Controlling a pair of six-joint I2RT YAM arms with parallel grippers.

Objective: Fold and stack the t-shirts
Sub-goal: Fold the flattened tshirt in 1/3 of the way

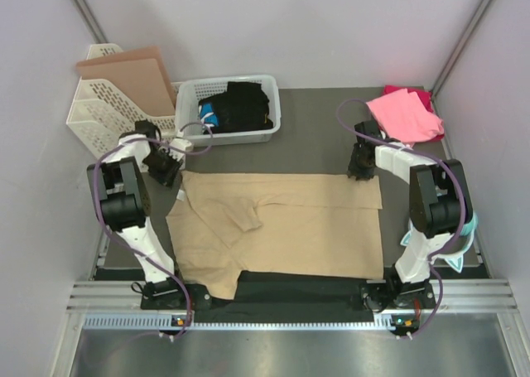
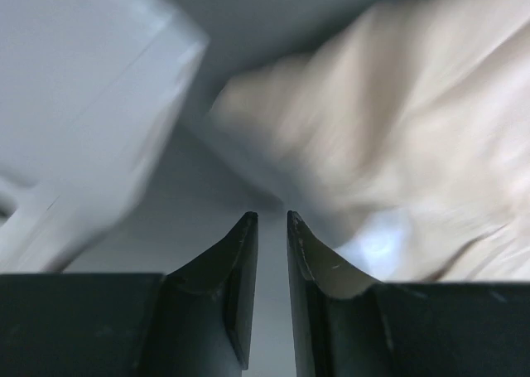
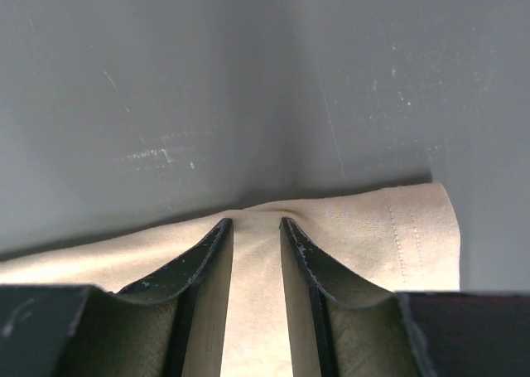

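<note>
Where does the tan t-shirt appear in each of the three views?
Top external: tan t-shirt spread flat across the centre of the dark mat.
Left wrist: tan t-shirt blurred, in the upper right.
Right wrist: tan t-shirt along the bottom edge, hemmed corner at right.
Shared landmark: the dark mat under it.

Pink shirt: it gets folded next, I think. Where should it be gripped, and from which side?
Probably the pink shirt by its left edge, pinched from above on that side: it lies free on the mat, while the far right overlaps a magenta shirt by the wall.
</note>
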